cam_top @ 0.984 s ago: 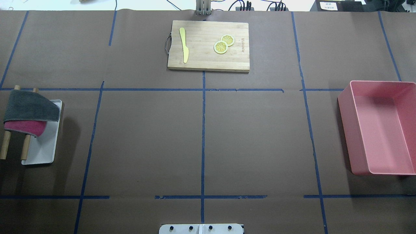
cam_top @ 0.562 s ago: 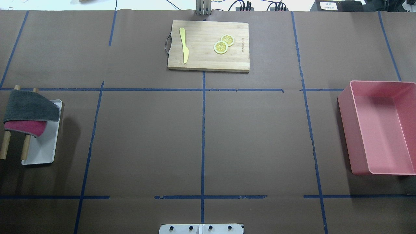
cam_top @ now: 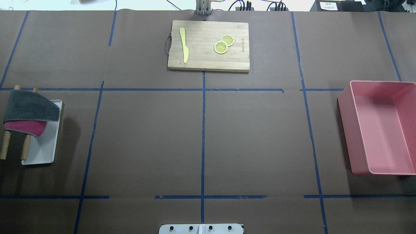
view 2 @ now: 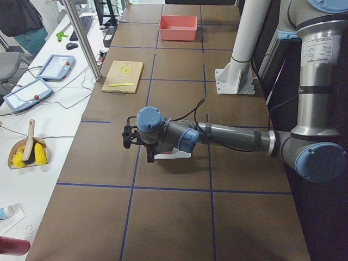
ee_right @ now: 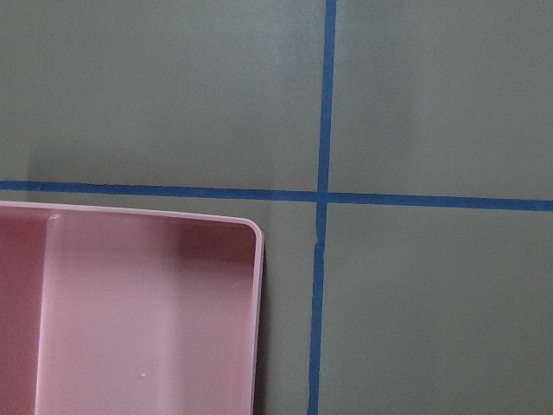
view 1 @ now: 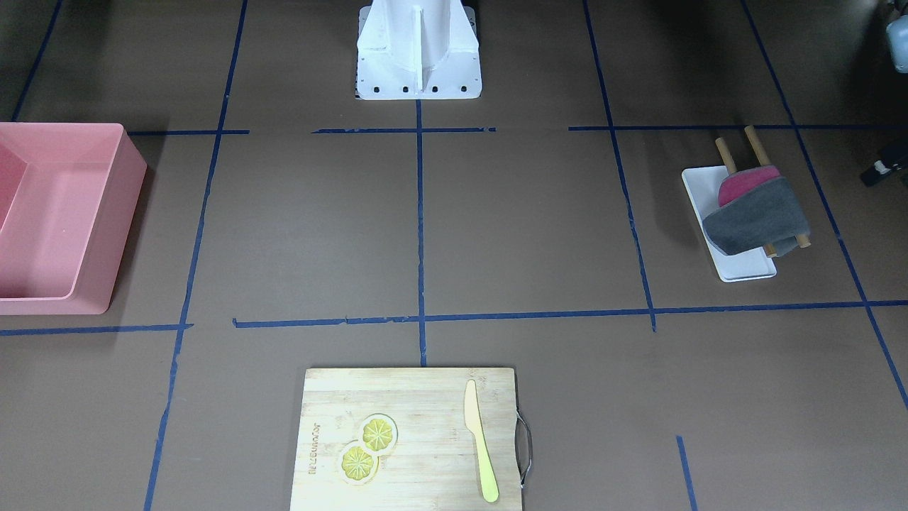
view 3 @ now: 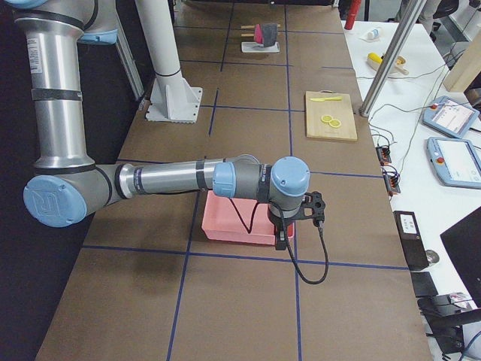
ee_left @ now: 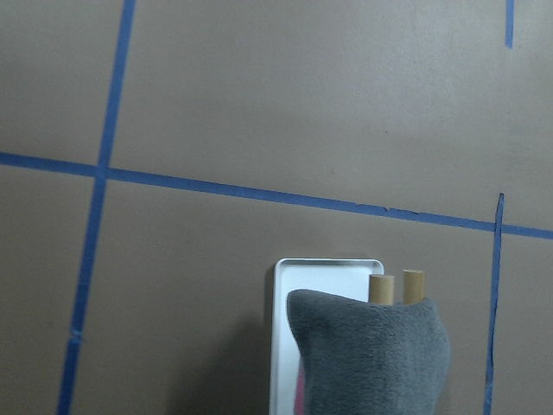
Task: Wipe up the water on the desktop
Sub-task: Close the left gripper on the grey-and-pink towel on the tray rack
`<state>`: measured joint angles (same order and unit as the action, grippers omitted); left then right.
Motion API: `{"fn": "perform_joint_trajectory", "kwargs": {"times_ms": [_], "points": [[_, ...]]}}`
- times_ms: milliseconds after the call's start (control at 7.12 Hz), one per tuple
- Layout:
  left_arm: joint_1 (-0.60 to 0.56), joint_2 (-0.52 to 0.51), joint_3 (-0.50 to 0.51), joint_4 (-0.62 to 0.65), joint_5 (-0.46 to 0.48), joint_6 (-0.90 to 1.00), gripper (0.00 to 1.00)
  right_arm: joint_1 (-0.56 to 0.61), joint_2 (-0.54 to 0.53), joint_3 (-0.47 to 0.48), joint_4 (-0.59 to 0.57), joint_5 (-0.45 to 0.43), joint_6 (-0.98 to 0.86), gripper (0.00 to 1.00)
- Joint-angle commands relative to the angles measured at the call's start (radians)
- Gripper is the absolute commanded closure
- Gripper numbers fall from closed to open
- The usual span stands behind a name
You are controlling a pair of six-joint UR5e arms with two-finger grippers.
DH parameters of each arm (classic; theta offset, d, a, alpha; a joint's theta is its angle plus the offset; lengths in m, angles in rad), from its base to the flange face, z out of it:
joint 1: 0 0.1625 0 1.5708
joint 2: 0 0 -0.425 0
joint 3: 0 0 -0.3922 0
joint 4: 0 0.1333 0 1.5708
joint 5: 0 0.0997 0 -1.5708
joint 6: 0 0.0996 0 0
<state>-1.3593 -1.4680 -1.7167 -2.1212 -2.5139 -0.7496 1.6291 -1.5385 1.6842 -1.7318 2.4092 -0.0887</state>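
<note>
The desktop point(cam_top: 146, 139) is dark brown with blue tape lines, and I see no water on it. A grey cloth point(cam_top: 31, 105) hangs over a pink one point(cam_top: 24, 127) on a two-rod wooden rack above a small white tray point(cam_top: 42, 152) at the left. It also shows in the left wrist view point(ee_left: 371, 354). My left gripper point(view 2: 150, 158) hangs above that tray. My right gripper point(view 3: 280, 239) hangs by the pink bin's far right corner. Both show only in the side views, and they are open.
A pink bin point(cam_top: 346, 130) stands at the right. A bamboo cutting board point(cam_top: 208, 61) at the far middle carries a yellow knife point(cam_top: 184, 44) and two lemon slices point(cam_top: 221, 47). The robot's white base plate point(cam_top: 201, 229) is at the near edge.
</note>
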Motion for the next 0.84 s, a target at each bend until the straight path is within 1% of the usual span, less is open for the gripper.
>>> {"fn": "perform_joint_trajectory", "kwargs": {"times_ms": [0,141,281,422,703], "points": [[0.103,0.011,0.04,-0.208,0.07,-0.212,0.02,0.0,0.001,-0.001,0.0,0.001,0.001,0.0],[0.139,0.003,0.042,-0.21,0.101,-0.217,0.02,0.0,0.001,-0.001,0.0,0.001,0.001,0.0],[0.157,-0.003,0.042,-0.21,0.104,-0.218,0.02,0.0,0.001,-0.001,0.0,0.001,0.001,0.0],[0.16,-0.003,0.042,-0.21,0.101,-0.218,0.06,0.0,0.001,-0.001,0.0,0.001,0.001,0.0],[0.16,-0.003,0.043,-0.209,0.099,-0.22,0.2,0.0,0.001,0.0,0.0,0.001,0.001,0.0]]}}
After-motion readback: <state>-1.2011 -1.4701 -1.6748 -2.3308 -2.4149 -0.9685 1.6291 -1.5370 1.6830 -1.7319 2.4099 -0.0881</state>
